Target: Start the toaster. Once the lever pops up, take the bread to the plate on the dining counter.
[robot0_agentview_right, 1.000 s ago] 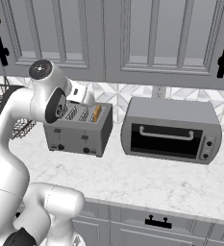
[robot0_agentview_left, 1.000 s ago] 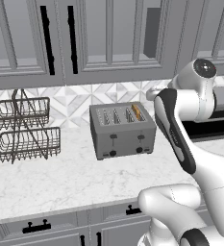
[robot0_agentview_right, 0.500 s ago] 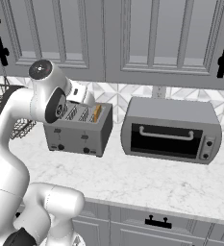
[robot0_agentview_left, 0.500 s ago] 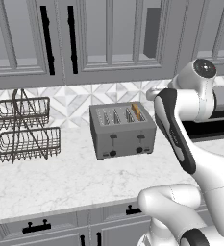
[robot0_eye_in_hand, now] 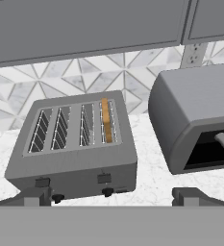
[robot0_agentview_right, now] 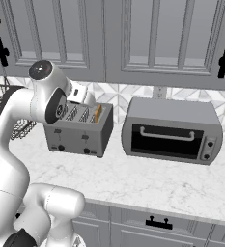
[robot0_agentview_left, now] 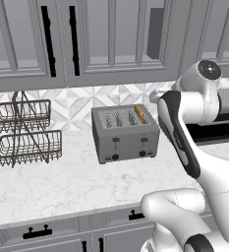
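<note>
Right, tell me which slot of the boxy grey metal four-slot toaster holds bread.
The slot nearest the grey toaster oven: the orange-brown slice stands in it; the toaster's other three are empty.

Toaster on marble worktop, arm raised at right.
The toaster (robot0_agentview_left: 125,134) sits on the worktop (robot0_agentview_left: 62,182) against the patterned backsplash, both front levers and two dark knobs facing the camera. The bread (robot0_agentview_left: 140,114) stands in the rightmost slot, its orange-brown top edge showing. A two-tier wire basket (robot0_agentview_left: 22,132) stands well to the left. Grey cabinets (robot0_agentview_left: 101,39) hang above. The white arm (robot0_agentview_left: 185,123) rises just right of the toaster.
</note>
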Motion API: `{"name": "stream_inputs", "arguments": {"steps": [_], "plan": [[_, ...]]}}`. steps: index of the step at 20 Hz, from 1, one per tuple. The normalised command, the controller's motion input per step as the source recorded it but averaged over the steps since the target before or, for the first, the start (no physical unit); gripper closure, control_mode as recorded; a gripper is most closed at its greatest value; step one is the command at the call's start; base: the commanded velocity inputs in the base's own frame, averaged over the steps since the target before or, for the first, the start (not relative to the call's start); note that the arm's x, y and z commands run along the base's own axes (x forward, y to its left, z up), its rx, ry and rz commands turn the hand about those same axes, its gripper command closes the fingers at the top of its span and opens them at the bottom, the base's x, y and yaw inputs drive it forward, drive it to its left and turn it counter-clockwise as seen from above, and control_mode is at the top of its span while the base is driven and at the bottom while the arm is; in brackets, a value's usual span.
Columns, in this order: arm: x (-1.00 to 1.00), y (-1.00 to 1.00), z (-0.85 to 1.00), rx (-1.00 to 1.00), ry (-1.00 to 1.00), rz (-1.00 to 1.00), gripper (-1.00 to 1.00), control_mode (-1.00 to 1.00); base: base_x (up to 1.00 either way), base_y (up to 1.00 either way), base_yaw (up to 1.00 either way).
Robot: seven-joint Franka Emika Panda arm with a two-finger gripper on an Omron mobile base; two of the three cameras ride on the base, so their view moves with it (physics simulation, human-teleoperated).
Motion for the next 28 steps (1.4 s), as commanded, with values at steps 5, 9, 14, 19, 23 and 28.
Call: {"name": "stream_inputs", "arguments": {"steps": [5, 9, 14, 19, 23, 28], "plan": [[0.00, 0.00, 0.00, 0.00, 0.00, 0.00, -1.00, -1.00, 0.00, 0.00, 0.00], [0.00, 0.00, 0.00, 0.00, 0.00, 0.00, -1.00, -1.00, 0.00, 0.00, 0.00], [0.00, 0.00, 0.00, 0.00, 0.00, 0.00, -1.00, -1.00, 0.00, 0.00, 0.00], [0.00, 0.00, 0.00, 0.00, 0.00, 0.00, -1.00, -1.00, 0.00, 0.00, 0.00], [0.00, 0.00, 0.00, 0.00, 0.00, 0.00, -1.00, -1.00, 0.00, 0.00, 0.00], [0.00, 0.00, 0.00, 0.00, 0.00, 0.00, -1.00, -1.00, 0.00, 0.00, 0.00]]}}
